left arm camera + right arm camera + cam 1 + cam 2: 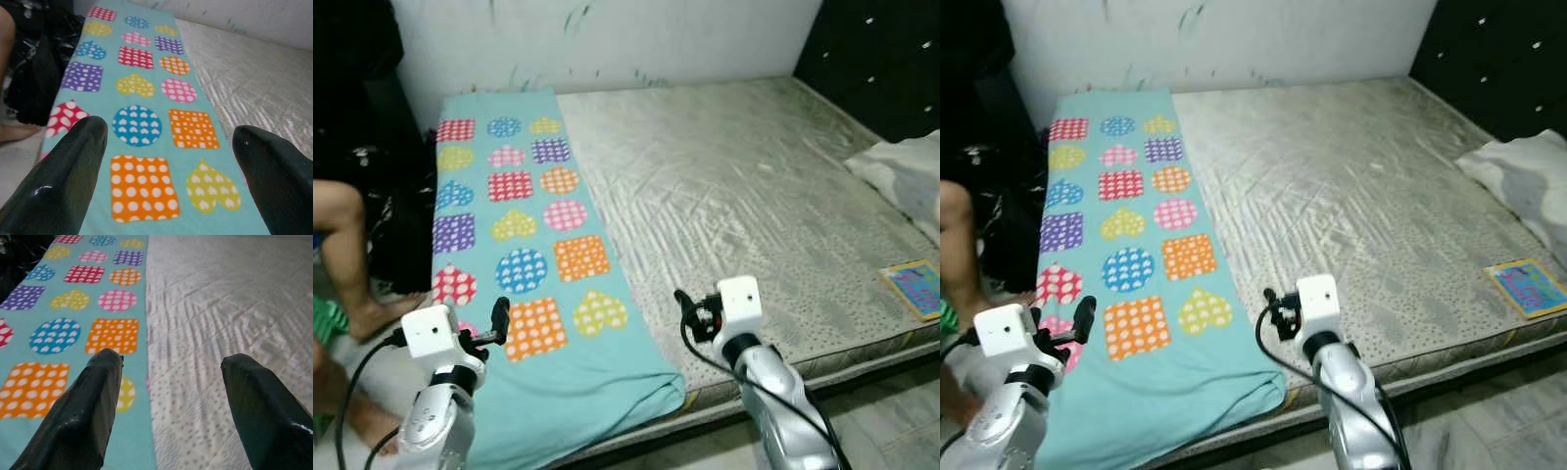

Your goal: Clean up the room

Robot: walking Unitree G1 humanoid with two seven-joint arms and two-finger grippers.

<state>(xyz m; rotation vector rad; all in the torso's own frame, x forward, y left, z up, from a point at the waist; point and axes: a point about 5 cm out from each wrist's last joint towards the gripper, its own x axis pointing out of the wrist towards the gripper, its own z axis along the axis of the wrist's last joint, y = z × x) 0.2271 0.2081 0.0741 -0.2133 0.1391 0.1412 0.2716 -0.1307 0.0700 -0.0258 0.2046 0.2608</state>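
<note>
Teal patterned blanket (524, 245) lies lengthwise along mattress (744, 206) left edge.

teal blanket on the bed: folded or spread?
Folded into a long strip: the blanket covers one side of the mattress, with a doubled edge at the foot.

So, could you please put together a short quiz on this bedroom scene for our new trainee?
1. True or false: the turquoise blanket with the coloured shapes covers the whole mattress.
2. Multiple choice: the small colourful book lies (A) on the blanket, (B) near the mattress edge on the robot's right, (C) on the floor.
3. Fill in: the fingers of the left gripper and the right gripper are both ____, holding nothing.

Key
1. False: it lies as a strip along the robot's left side; the rest of the mattress is bare.
2. B.
3. Open: the left gripper is over the blanket, the right one over the line where blanket meets mattress.
</note>
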